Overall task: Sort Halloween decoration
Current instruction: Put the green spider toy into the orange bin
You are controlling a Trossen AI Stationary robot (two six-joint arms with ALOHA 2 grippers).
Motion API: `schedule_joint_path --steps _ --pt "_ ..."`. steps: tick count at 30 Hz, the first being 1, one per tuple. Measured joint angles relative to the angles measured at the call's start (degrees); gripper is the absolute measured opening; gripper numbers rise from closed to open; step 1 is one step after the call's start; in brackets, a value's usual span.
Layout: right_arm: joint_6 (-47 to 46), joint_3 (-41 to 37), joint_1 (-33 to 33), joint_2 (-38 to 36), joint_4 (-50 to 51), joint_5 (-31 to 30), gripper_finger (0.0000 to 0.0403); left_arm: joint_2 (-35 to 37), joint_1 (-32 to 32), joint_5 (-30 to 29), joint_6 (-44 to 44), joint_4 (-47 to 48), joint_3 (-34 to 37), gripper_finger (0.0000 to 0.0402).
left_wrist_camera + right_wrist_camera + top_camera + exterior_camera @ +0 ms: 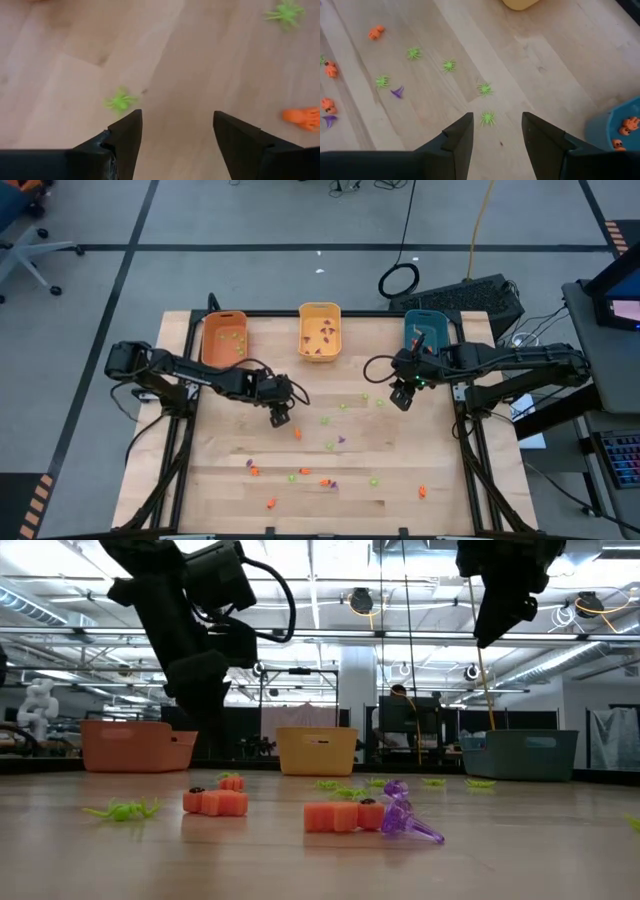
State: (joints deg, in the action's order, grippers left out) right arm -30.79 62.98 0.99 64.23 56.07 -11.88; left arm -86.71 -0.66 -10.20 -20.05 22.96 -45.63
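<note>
Small Halloween decorations lie scattered on the wooden table: green spiders (487, 118), orange pieces (302, 117) and purple ones (405, 820). My left gripper (280, 416) hovers open, low over the table's middle left, pointing steeply down. A green spider (120, 101) lies just beyond one of its fingers and an orange piece off to the other side. My right gripper (402, 398) hangs open higher up, in front of the teal bin (428, 335), above a green spider seen between its fingertips (495, 135).
Three bins stand along the far edge: orange (224, 340) with green pieces, yellow (320, 332) with purple pieces, teal (620, 127) with orange pieces. More trinkets lie toward the near edge (300, 476). Bare wood shows between the two arms.
</note>
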Motion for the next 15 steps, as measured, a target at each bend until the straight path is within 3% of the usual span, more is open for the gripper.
schedule_joint_path --steps 15 --pt "4.94 0.0 -0.02 0.0 -0.08 -0.24 0.0155 0.12 9.95 5.64 11.55 0.0 1.22 0.0238"
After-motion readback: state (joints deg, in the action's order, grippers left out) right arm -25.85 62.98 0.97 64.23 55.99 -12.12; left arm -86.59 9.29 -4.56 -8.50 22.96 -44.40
